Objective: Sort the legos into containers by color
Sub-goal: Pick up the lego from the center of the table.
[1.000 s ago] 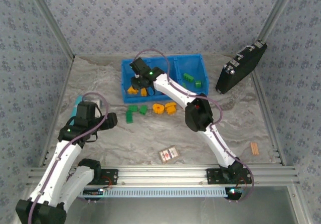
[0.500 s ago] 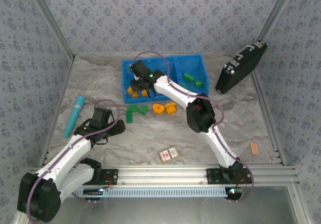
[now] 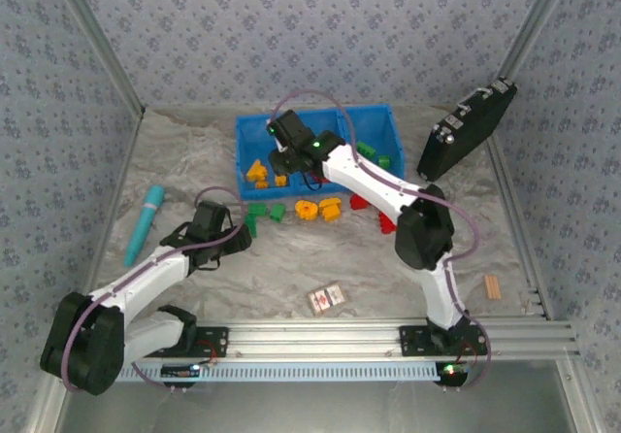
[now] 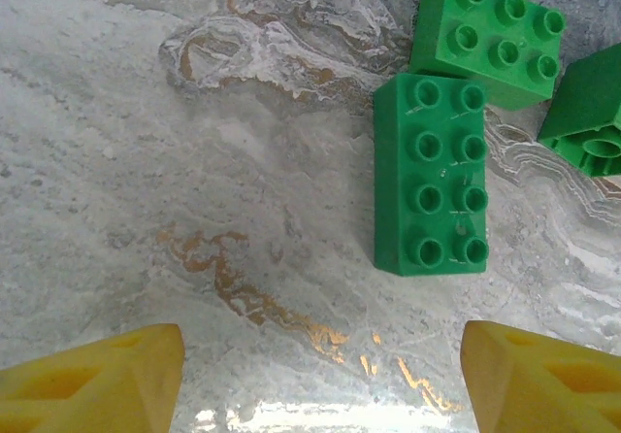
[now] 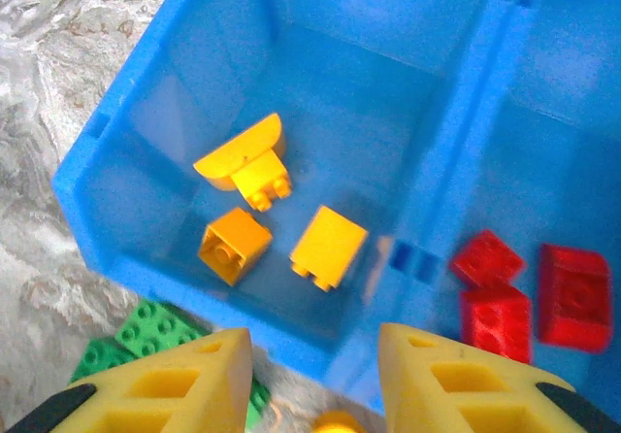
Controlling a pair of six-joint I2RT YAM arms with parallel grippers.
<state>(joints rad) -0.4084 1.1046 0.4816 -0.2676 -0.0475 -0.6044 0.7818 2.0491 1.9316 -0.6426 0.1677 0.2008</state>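
Above the bin (image 5: 136,142) wall, right claw (image 5: 315,341) gapes, seemingly empty; left claw (image 4: 320,334) open.

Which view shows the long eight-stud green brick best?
The left wrist view: the long green brick lies flat, all eight studs clear. The top external view shows it tiny. Green bricks at the right wrist view's lower edge may include it.
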